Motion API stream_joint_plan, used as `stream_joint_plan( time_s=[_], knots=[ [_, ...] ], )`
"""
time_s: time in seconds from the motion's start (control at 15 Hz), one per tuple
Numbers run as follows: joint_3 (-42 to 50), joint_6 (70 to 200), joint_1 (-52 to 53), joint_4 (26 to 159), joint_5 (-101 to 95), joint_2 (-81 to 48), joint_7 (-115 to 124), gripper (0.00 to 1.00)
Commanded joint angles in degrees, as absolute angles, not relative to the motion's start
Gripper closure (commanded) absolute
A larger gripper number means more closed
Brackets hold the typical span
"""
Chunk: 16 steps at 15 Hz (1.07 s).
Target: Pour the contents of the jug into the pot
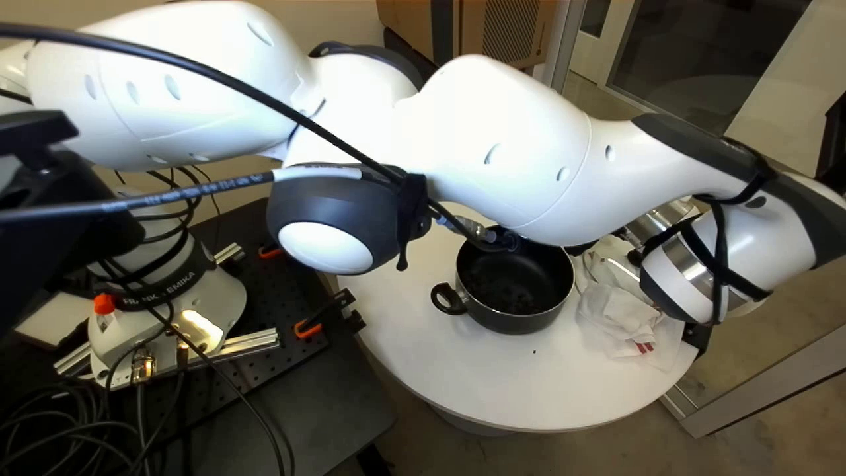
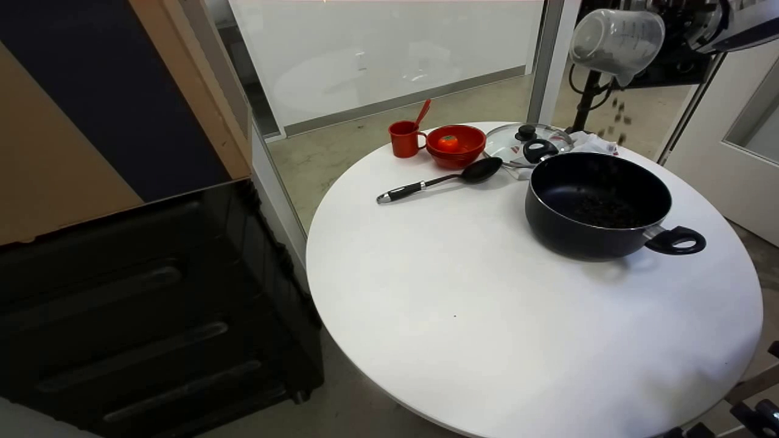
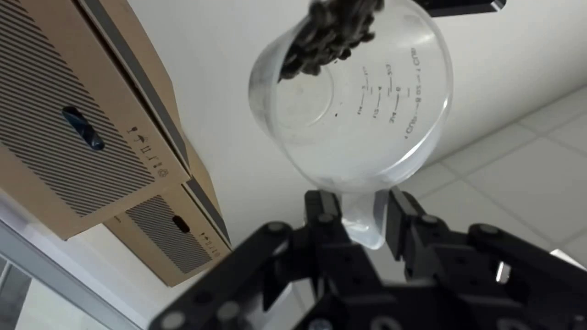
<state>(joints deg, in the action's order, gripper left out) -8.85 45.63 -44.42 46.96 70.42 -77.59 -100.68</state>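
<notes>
The jug is a clear measuring jug (image 2: 618,42), raised and tilted spout-down above the pot in an exterior view. Dark small pieces (image 2: 619,115) fall from its spout toward the pot. In the wrist view the jug (image 3: 353,142) still holds dark pieces (image 3: 321,46) sliding to its rim. My gripper (image 3: 360,215) is shut on the jug's handle, with a finger on each side. The black pot (image 2: 578,238) stands on the round white table, with dark pieces on its bottom. The pot (image 1: 515,322) also shows in an exterior view, where the arm hides the jug.
Behind the pot lie a glass lid (image 2: 502,137) and a white cloth (image 2: 593,144). A black spoon (image 2: 481,170), stacked red bowls (image 2: 455,161) with a tomato (image 2: 448,143), and a red cup (image 2: 405,141) stand near the table's far edge.
</notes>
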Motion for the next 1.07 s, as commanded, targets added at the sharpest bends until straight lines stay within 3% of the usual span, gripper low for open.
stream_joint_plan(
  time_s=[0.0, 1.0],
  knots=[
    [-9.5, 45.3, -44.9, 43.6, 76.5, -80.7, -92.1, 0.93],
    [-9.6, 50.3, -44.3, 42.7, 85.6, -83.5, -71.4, 0.93]
  ],
)
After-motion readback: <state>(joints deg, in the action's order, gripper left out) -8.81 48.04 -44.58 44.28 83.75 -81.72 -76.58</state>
